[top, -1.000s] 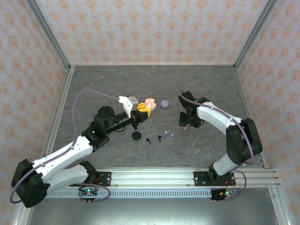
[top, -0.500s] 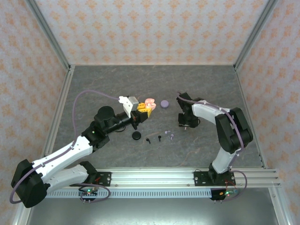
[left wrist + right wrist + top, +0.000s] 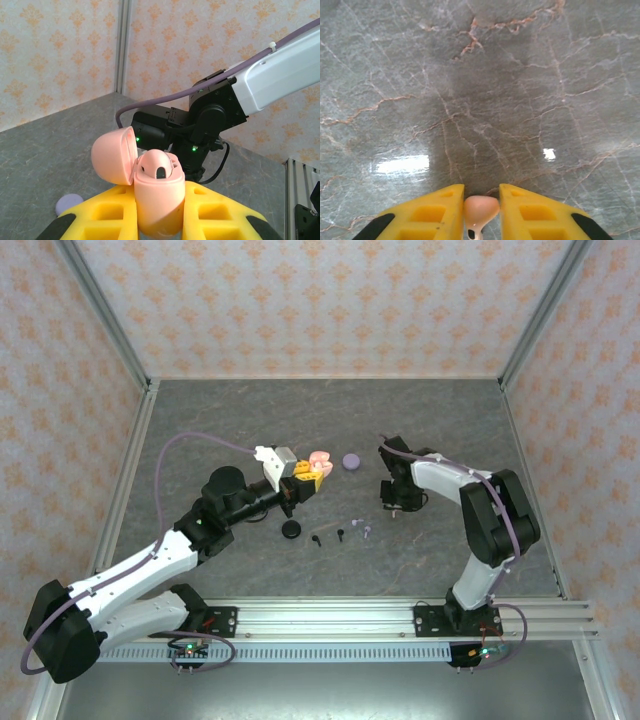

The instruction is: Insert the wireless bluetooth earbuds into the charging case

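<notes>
Earbud [image 3: 481, 210], pale pink, sits pinched in the right gripper [image 3: 481, 199]; left gripper [image 3: 159, 206] clamps the open pink case [image 3: 154, 175].

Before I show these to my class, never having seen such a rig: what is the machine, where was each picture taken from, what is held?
These are two robot arms bolted at the near edge of a grey table. The wide picture looks down from above; the other two come from cameras on the wrists. The left gripper holds an open pink charging case. The right gripper pinches a pale pink earbud over the table. On it lie a black round case, a lilac round case, two black earbuds and lilac earbuds.
</notes>
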